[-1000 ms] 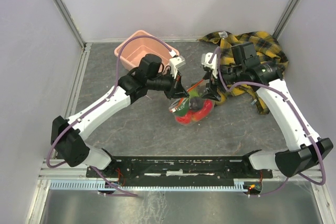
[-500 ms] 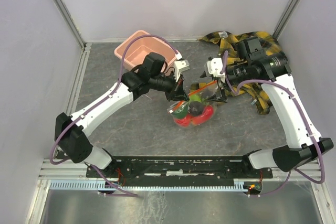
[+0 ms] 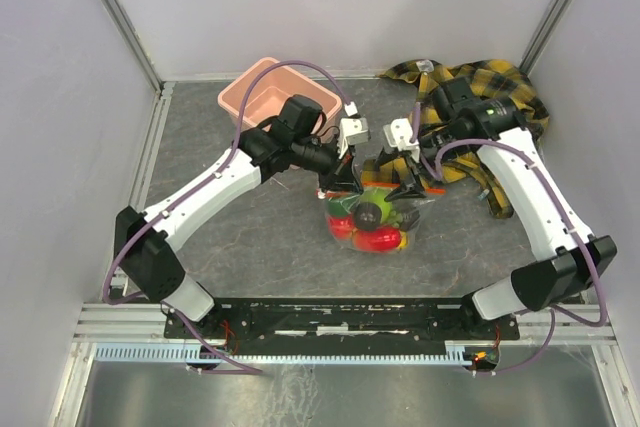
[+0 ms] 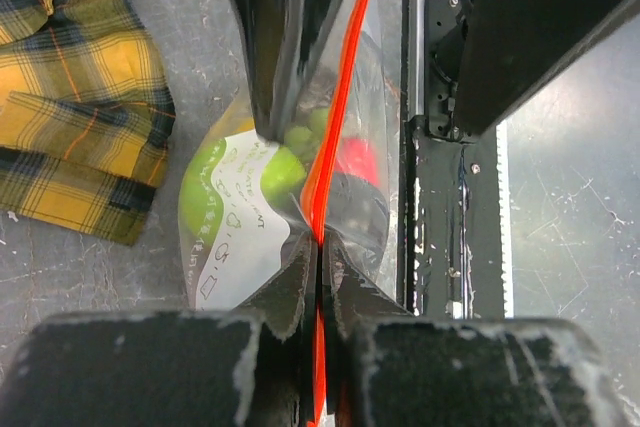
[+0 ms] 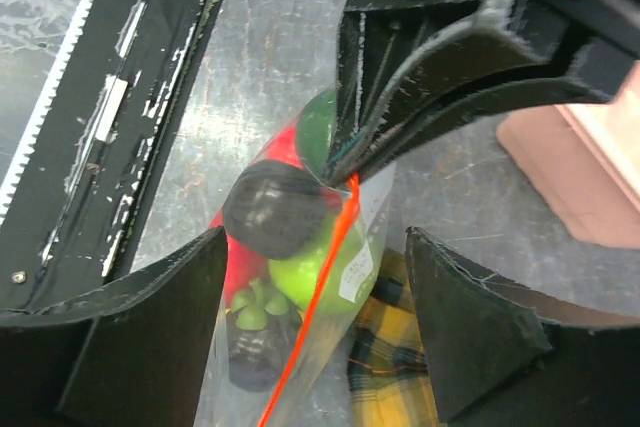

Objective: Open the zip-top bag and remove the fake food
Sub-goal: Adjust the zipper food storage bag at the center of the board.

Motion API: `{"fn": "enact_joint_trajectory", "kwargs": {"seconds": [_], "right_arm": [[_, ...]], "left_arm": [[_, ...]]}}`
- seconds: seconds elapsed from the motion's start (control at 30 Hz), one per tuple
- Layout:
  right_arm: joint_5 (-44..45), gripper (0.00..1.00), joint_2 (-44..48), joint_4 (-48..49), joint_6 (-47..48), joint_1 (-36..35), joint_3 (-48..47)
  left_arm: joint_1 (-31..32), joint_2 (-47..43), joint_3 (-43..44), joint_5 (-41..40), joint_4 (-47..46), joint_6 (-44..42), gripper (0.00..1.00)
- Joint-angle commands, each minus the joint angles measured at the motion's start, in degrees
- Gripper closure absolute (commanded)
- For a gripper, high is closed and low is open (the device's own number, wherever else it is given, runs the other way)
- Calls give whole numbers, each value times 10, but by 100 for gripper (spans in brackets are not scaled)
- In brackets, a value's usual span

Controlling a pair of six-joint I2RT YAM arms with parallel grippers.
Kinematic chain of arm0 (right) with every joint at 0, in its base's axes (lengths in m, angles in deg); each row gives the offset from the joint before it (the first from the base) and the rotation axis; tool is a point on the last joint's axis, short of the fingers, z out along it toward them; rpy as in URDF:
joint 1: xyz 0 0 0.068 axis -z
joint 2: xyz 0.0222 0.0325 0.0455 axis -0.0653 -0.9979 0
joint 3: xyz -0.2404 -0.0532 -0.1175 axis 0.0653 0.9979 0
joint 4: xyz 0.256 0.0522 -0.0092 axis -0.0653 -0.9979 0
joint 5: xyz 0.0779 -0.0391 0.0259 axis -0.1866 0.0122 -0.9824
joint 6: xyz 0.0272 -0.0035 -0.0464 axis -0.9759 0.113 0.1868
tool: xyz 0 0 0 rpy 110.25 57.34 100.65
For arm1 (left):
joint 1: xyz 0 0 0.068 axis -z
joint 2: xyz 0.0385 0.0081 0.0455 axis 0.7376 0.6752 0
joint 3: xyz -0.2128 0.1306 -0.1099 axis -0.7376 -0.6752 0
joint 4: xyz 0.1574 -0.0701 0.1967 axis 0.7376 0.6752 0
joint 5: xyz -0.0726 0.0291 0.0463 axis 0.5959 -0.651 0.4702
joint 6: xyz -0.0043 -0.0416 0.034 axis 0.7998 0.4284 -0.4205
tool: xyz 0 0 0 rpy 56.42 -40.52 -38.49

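Note:
The zip-top bag [image 3: 378,215] hangs by its orange-red zip strip [image 4: 338,117] over the middle of the table. My left gripper [image 3: 340,185] is shut on one end of that strip [image 4: 318,247]. Through the clear plastic shows the fake food: a light green fruit [image 5: 322,269], a dark brown one [image 5: 272,212], a red one [image 5: 238,259] and a dark green one [image 5: 320,125]. My right gripper [image 3: 405,185] stands open, its fingers [image 5: 160,327] wide on either side of the bag's upper part [image 5: 315,247], apart from the plastic.
A yellow-and-black plaid shirt [image 3: 492,87] lies at the back right, reaching under the bag's far side [image 5: 400,372]. A pink tub [image 3: 268,97] stands at the back left. The black base rail [image 3: 340,317] runs along the near edge.
The left gripper has carried the bag a little right and nearer, still shut on the strip. The right gripper has swung out, narrowed a little, and come back astride the bag's top.

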Motion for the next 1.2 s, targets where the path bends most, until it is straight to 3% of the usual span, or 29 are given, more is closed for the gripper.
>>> {"fn": "enact_joint_trajectory", "kwargs": {"seconds": [0.0,0.2,0.3,0.37,0.4,0.6,0.7,0.8,0.9,1.07,1.17], "right_arm": [[15,24,-6,17,-61,-24,17],[101,40,47,151,-180,-30,111],[106,55,70,199,-201,-31,147],[90,65,73,200,-202,-30,150],[71,75,74,193,-203,-30,149],[63,98,85,173,-203,-28,155],[33,98,94,147,-170,0,161],[-15,98,104,131,-148,33,170],[-42,98,110,110,-118,50,178],[-64,98,110,73,-72,63,171],[-69,98,109,47,-48,66,159]], "left_arm": [[5,4,42,27,-16,-11,97],[5,1,30,29,-33,10,97],[5,-3,20,29,-51,24,97],[5,-7,14,27,-63,33,97],[5,-13,4,21,-81,46,97],[4,-44,-43,-31,-152,84,92],[3,-82,-98,-77,-235,123,75],[-2,-139,-173,-89,-320,124,48],[-3,-222,-269,-108,-435,134,1],[-6,-359,-474,-193,-662,113,1],[-8,-393,-536,-190,-712,80,1]]}}
